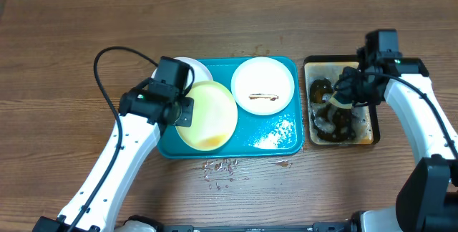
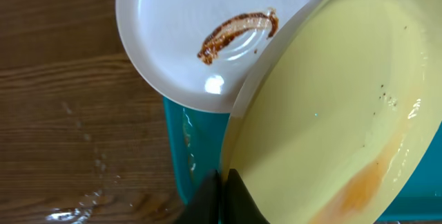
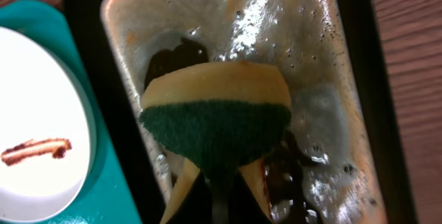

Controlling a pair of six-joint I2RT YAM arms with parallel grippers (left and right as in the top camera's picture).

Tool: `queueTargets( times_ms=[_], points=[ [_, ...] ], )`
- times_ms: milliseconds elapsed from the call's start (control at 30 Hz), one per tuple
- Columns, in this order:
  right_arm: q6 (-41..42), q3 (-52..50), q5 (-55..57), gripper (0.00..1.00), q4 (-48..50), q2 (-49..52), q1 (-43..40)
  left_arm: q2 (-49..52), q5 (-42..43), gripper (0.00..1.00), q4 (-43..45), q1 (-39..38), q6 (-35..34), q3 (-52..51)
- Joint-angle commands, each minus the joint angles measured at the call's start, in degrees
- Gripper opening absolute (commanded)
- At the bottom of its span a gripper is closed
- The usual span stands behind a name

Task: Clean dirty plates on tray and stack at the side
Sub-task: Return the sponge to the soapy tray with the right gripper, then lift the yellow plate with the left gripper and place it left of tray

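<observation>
Overhead view: left jaws clamp the yellow plate (image 1: 211,117) above the tray (image 1: 286,142); right jaws pinch a sponge (image 3: 215,124) beside it; white plate (image 1: 263,81) smeared, none stacked.

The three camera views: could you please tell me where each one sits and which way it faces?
Overhead: fixed above the table, looking straight down on the teal tray, the black tray, the left arm and the right arm.
Left wrist: on the left arm, looking past its dark jaws, shut on the tilted yellow-green plate, toward a smeared white plate.
Right wrist: on the right arm, looking down past its jaws, shut on a sponge, into the black tray.
Shared: both wrist views show a smeared white plate, each a different one.
</observation>
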Motion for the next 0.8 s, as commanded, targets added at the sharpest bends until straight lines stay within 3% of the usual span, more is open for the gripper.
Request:
queueTargets(
  times_ms=[0, 333, 767],
  points=[
    [-0.9, -4.1, -5.5, 0.04, 3.1, 0.3, -1.9, -1.4, -12.3, 0.04, 0.7, -3.8, -2.6, 2.1],
    [1.2, -15.0, -10.8, 0.04, 15.9, 0.3, -2.8, -1.4, -35.1, 0.04, 1.0, -17.9, -6.9, 2.1],
    [23.7, -23.0, 1.5, 0.04, 21.5, 0.4, -2.8, -1.4, -47.1, 0.04, 1.2, -27.4, -8.9, 2.1]
  ],
)
